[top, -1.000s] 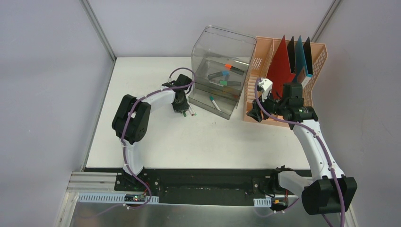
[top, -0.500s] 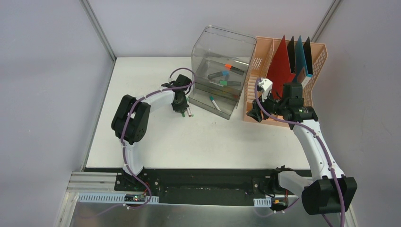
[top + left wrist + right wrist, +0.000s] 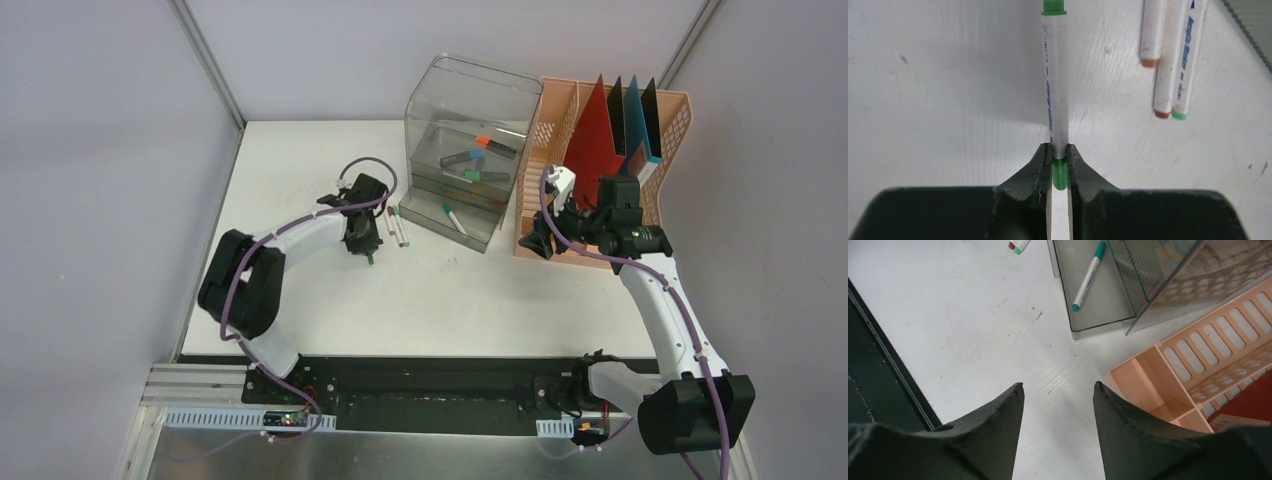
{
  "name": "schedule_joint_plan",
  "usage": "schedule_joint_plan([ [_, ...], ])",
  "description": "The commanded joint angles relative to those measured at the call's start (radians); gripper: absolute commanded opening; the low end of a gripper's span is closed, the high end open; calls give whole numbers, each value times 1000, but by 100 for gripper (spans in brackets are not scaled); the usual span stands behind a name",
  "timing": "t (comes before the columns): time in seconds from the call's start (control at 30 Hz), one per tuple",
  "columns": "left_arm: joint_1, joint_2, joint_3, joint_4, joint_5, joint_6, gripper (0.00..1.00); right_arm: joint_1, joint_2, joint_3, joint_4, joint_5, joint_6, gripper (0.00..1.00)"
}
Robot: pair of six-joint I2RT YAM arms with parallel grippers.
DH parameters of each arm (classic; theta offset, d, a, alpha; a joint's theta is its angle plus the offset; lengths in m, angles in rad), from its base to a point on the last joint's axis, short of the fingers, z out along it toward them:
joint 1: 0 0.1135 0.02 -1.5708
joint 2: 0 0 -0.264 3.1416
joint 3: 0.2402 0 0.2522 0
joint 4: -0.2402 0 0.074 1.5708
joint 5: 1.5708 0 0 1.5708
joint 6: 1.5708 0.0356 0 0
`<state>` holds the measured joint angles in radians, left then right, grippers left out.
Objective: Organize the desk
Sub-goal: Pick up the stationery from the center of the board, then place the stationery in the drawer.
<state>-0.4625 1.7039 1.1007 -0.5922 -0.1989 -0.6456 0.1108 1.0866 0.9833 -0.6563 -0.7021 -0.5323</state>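
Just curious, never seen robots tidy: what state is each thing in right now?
Left gripper: shut on green-capped white marker.
Right gripper: open, empty.
Three white markers: lying loose on white desk.
Clear plastic bin: open-fronted, pens inside.
Peach slotted file rack: folders standing upright.

Left gripper (image 3: 1060, 152) clamped, right gripper (image 3: 1058, 390) parted
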Motion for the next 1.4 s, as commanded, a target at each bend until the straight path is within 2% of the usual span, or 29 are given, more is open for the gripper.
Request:
schedule_joint_plan([
  [0.0, 9, -168, -96, 65, 47, 21, 0, -6, -20, 5, 17, -127, 12, 55],
  [0.3, 10, -568, -421, 355, 257, 43, 0, -5, 17, -1, 51, -365, 136, 52],
  [0.5, 7, -835, -647, 744, 500, -16, 0, -5, 31, -39, 157, -514, 259, 53],
  [0.6, -7, -897, -703, 881, 547, -59, 0, -5, 43, -55, 212, -584, 318, 56],
  [0.73, -72, -919, -728, 992, 560, -73, 0, -5, 48, -79, 291, -663, 395, 61],
  [0.87, -170, -904, -721, 1071, 524, -50, 0, -5, 29, -107, 345, -739, 422, 70],
  [0.93, -223, -893, -710, 1093, 487, -32, 0, -5, 18, -123, 364, -739, 422, 70],
  [0.97, -246, -887, -704, 1102, 470, -26, 0, -5, 14, -129, 374, -739, 431, 76],
  [1.23, -389, -784, -668, 1215, 370, 2, 0, -3, 25, -141, 431, -735, 504, 79],
  [1.37, -440, -714, -642, 1279, 331, 20, 0, 2, 23, -166, 515, -711, 600, 80],
])
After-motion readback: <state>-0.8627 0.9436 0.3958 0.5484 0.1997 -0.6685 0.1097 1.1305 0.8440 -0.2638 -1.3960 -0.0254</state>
